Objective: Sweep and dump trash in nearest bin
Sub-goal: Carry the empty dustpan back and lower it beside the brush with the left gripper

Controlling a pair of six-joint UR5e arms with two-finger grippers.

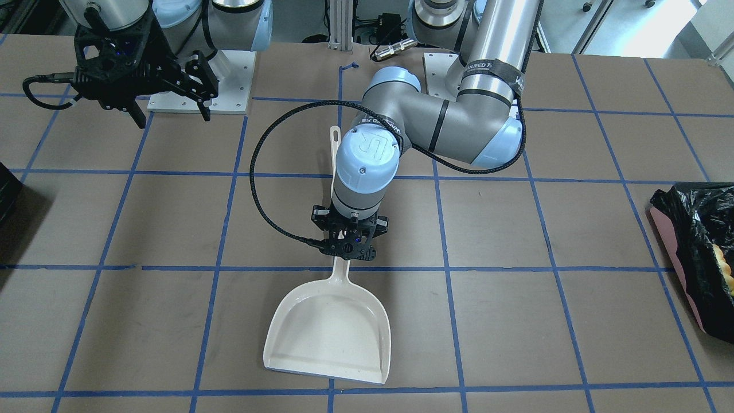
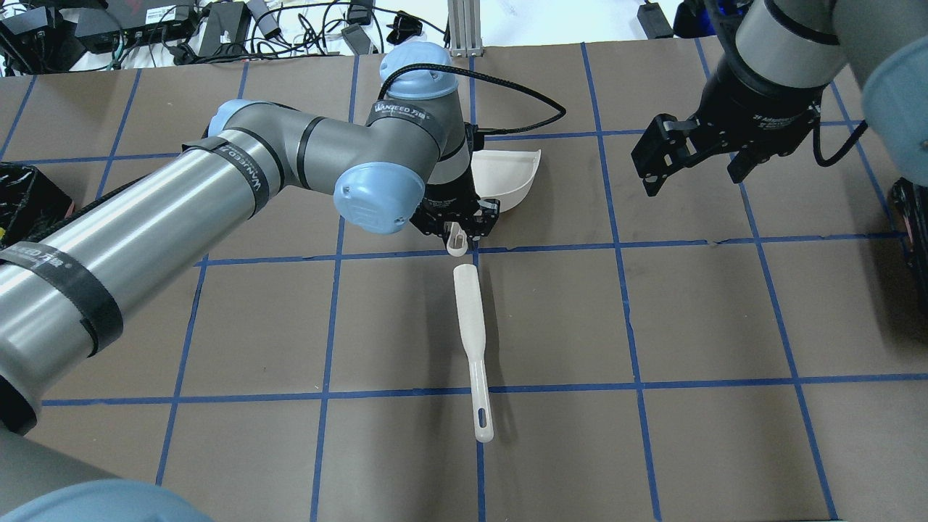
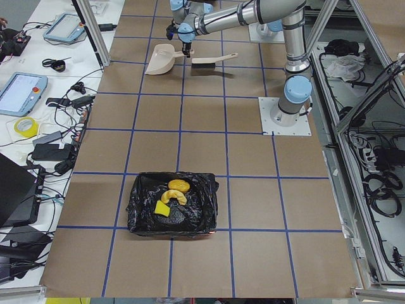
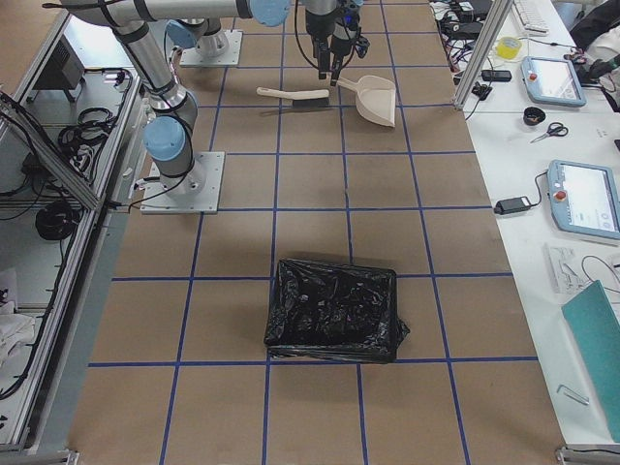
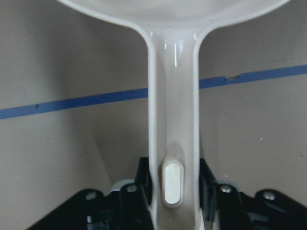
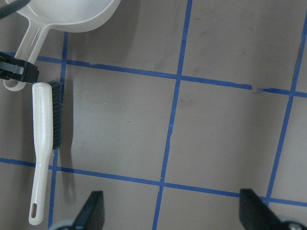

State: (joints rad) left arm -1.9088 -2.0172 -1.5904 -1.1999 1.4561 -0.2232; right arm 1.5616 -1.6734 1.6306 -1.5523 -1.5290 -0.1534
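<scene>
The trash, an orange-brown lump (image 3: 178,185), a pale curved peel (image 3: 174,197) and a yellow sponge chunk (image 3: 162,208), lies inside the bin (image 3: 136,215), a pink-sided box with a black bag at the table's left end (image 1: 685,229). A cream dustpan (image 1: 330,332) is held up above the table mid-way along. My left gripper (image 1: 348,252) is shut on its handle (image 5: 172,110), both fingers pressed against the sides. A cream brush (image 2: 475,348) lies just in front of the handle's end. My right gripper (image 2: 696,156) hangs open and empty above the table, well to the right.
A second container lined with a black bag (image 4: 334,310) stands at the table's right end. Brown paper with a blue tape grid (image 2: 638,319) covers the table. Cables and devices (image 2: 217,29) lie beyond the far edge.
</scene>
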